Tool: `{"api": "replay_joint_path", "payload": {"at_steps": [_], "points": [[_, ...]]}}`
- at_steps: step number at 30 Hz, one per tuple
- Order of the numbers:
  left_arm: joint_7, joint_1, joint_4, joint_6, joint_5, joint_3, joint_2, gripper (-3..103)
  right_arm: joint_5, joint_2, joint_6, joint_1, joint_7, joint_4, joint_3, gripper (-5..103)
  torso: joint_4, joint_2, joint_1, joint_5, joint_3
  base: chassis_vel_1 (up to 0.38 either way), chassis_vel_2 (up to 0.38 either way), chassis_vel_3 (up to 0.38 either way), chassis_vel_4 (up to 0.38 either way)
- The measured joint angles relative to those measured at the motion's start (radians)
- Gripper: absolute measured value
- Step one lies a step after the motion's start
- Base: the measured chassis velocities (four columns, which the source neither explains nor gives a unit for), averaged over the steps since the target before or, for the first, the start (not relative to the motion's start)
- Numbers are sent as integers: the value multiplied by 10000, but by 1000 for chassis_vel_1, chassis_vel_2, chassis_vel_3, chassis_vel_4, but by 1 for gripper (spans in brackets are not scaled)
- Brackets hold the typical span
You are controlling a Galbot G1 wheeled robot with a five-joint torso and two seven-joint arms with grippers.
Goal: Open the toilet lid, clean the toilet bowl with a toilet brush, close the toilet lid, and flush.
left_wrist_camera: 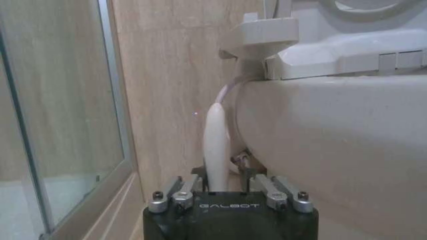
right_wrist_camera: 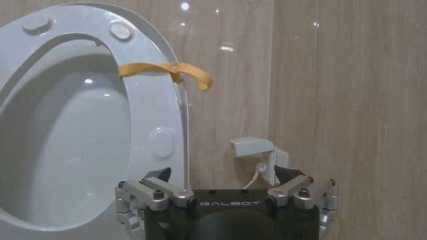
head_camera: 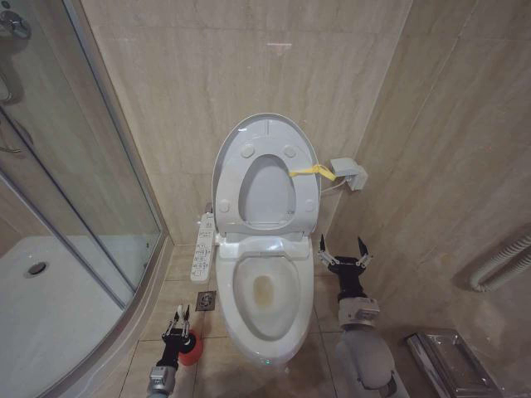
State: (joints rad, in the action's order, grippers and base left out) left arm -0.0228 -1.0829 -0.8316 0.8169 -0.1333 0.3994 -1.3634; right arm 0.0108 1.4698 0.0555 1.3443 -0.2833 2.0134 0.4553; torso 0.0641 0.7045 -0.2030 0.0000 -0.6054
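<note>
The toilet lid (head_camera: 267, 131) stands raised against the wall with the seat ring (head_camera: 308, 199) up in front of it; a yellow strap (head_camera: 314, 172) (right_wrist_camera: 167, 72) hangs at its edge. Below lies the uncovered toilet bowl (head_camera: 239, 319) (left_wrist_camera: 333, 150), its bottom stained yellowish. On the floor left of the bowl stands the toilet brush, with a red base (head_camera: 192, 349) and a pale handle (left_wrist_camera: 216, 145). My left gripper (head_camera: 179, 313) (left_wrist_camera: 219, 182) is opening around that handle. To the right of the bowl my right gripper (head_camera: 342, 249) (right_wrist_camera: 223, 175) hovers open, holding nothing.
A white button panel (head_camera: 202, 246) runs along the bowl's left side, with a floor drain (head_camera: 206, 300) beside it. The glass shower enclosure (head_camera: 75, 166) and its tray (head_camera: 50, 307) close off the left. A wall socket box (head_camera: 348, 172), hoses (head_camera: 502, 265) and a metal box (head_camera: 452, 356) are on the right.
</note>
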Motion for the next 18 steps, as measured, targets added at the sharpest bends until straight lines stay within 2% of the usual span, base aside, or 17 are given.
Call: {"api": "replay_joint_path", "payload": {"at_steps": [2, 3, 9, 10, 11, 16, 17, 18], "points": [[4, -57, -60, -2, 10, 10, -3, 16, 0, 0, 0, 0, 0, 0, 0, 100, 0, 0, 0, 0, 0, 0, 0, 0, 0], [4, -95, -99, -3, 18, 20, -3, 43, 0, 0, 0, 0, 0, 0, 0, 100, 0, 0, 0, -1, 0, 0, 0, 0, 0], [158, -764, -803, -13, 389, 268, -26, 43, 0, 0, 0, 0, 0, 0, 0, 100, 0, 0, 0, 0, 0, 0, 0, 0, 0], [192, -913, -965, -16, 526, 339, -35, 70, 0, 0, 0, 0, 0, 0, 0, 100, 0, 0, 1, -1, 0, 0, 0, 0, 0], [192, -913, -965, -16, 526, 339, -35, 70, 0, 0, 0, 0, 0, 0, 0, 100, 0, 0, 1, -1, 0, 0, 0, 0, 0], [571, -1928, -2699, -289, 1149, 863, -46, 70, 0, 0, 0, 0, 0, 0, 0, 100, 0, 0, 1, 0, 1, 0, 0, 0, 0], [571, -1928, -2699, -289, 1149, 863, -46, 70, 0, 0, 0, 0, 0, 0, 0, 100, 0, 0, 1, 0, 1, 0, 0, 0, 0], [603, -2027, -2928, -304, 1217, 954, -41, 96, 0, 0, 0, 0, 1, 0, 0, 100, 0, 0, 1, 0, 1, 0, 0, 0, 0]]}}
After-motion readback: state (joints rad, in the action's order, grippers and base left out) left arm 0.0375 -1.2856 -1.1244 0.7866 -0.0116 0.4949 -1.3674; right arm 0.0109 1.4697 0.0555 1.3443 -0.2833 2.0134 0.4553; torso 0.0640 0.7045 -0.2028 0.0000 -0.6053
